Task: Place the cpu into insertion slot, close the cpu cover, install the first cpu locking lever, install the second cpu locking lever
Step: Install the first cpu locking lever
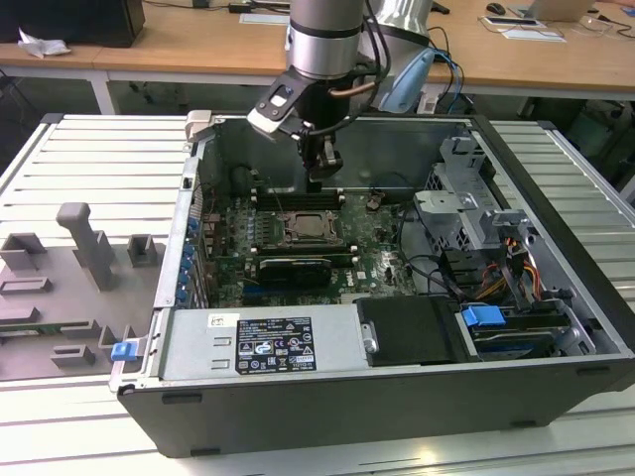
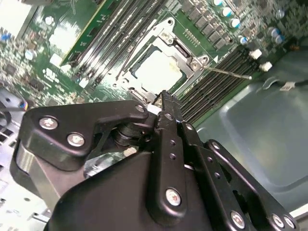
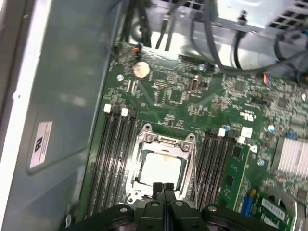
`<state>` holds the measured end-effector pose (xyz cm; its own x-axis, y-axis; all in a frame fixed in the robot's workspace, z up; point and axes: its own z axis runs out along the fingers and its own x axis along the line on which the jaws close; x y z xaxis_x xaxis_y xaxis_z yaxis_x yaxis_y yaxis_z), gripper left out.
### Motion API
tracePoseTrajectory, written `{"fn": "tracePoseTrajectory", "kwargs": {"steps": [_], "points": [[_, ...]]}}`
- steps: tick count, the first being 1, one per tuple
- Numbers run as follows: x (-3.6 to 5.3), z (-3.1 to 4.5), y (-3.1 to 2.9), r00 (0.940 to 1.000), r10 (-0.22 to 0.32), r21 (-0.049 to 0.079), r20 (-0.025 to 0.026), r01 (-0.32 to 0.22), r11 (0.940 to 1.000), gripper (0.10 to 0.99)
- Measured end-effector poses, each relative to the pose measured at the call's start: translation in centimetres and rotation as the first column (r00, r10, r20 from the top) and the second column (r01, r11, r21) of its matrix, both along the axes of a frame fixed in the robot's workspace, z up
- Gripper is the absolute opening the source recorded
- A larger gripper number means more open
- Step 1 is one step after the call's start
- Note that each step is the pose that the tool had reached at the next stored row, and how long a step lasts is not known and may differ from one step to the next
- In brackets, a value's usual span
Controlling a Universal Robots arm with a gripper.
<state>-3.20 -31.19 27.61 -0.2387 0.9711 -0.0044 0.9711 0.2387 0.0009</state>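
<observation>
The cpu lies pale and square in the insertion slot on the green board; it is also seen in the second wrist view. The silvery cpu cover lies down flat around it as a frame. A thin wire lever sticks out sideways from one corner of the slot, over the memory slots. A second thin lever runs along the opposite side. My gripper hangs just above the slot's edge with its black fingers pressed together and nothing between them. It is also seen in the exterior view.
Long black memory slots flank the socket on both sides. A drive cage and cables fill the exterior view's right of the case. The power supply lies at the front. A finned heatsink sits nearby.
</observation>
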Motion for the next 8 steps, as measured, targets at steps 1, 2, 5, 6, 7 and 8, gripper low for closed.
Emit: {"fn": "tracePoseTrajectory", "kwargs": {"steps": [1, 2, 5, 6, 7, 8], "points": [[0.00, 0.00, 0.00, 0.9998, 0.021, 0.000, 0.0000, -0.021, 0.9998, 0.106], [0.00, 0.00, 0.00, 0.9993, 0.037, 0.000, 0.0000, -0.037, 0.9993, 0.106], [0.00, 0.00, 0.00, 0.9943, 0.107, 0.000, 0.0000, -0.107, 0.9943, 0.106], [0.00, 0.00, 0.00, 0.9918, 0.128, 0.000, 0.0000, -0.128, 0.9918, 0.106], [0.00, 0.00, 0.00, 0.9898, 0.143, 0.000, 0.0000, -0.143, 0.9898, 0.106], [0.00, 0.00, 0.00, 0.9857, 0.168, 0.000, 0.0000, -0.168, 0.9857, 0.106]]}}
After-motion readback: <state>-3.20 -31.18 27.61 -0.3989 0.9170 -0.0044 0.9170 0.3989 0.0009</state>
